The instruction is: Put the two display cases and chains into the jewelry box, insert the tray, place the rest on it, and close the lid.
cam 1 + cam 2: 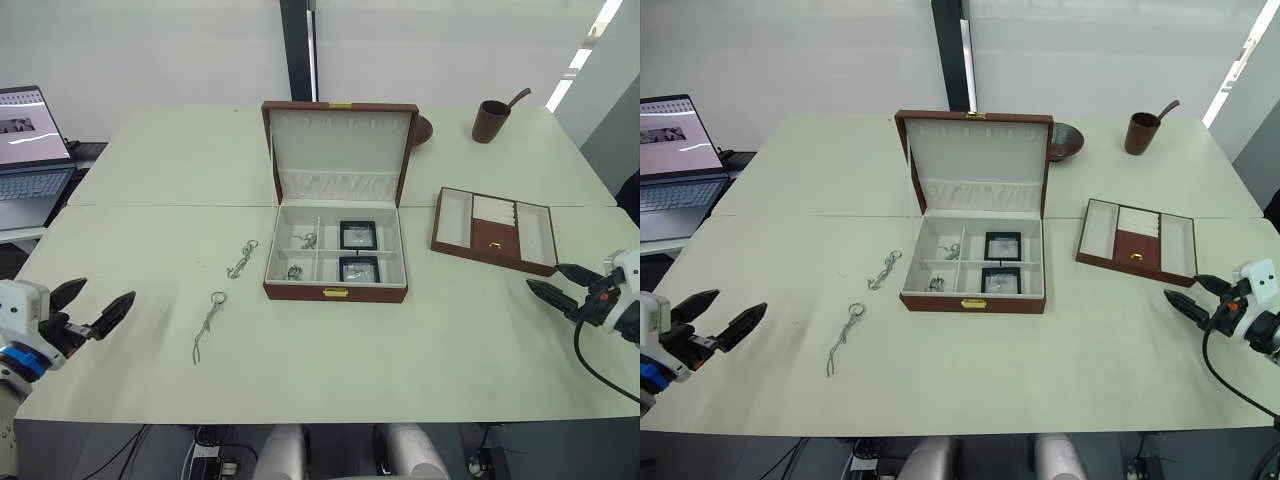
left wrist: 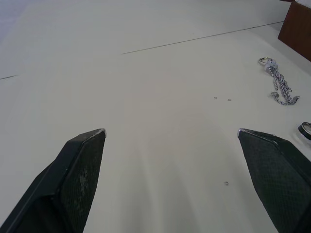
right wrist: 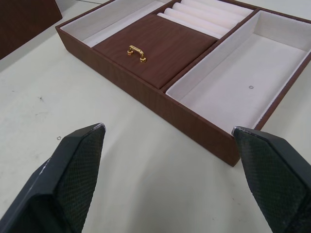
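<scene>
Pale cream table [image 1: 430,350] is carrying everything, with a white wall behind it and a laptop [image 1: 28,150] sitting on a separate stand off the robot's left side. Jewelry box [image 1: 336,290] is standing at the table's centre with its lid [image 1: 340,152] propped upright, cream lining and gathered pocket facing forward. Two display cases [image 1: 357,235] [image 1: 359,269] are lying flat in the right-hand compartments of the box, one behind the other. Small silvery pieces [image 1: 307,240] [image 1: 294,272] are resting in the two left compartments; whether they are chains is too small to tell. Two chains are lying loose on the table to the left of the box: one [image 1: 242,260] near its left wall, the other [image 1: 207,325] further forward and left, ring end pointing away from the robot. Tray [image 1: 494,231] is sitting on the table to the right of the box, well apart from it, gold handle [image 3: 137,52] showing on its brown middle section. Brown cup [image 1: 491,121] with a handle sticking out is standing at the far right, and a dark bowl [image 1: 1065,140] is peeking out behind the lid.

Left gripper [image 1: 95,310] is hovering over the table's near left edge, fingers [image 2: 73,179] spread wide and holding nothing. Right gripper [image 1: 562,282] is hovering near the right edge, just in front of the tray, fingers [image 3: 73,174] likewise spread and empty
</scene>
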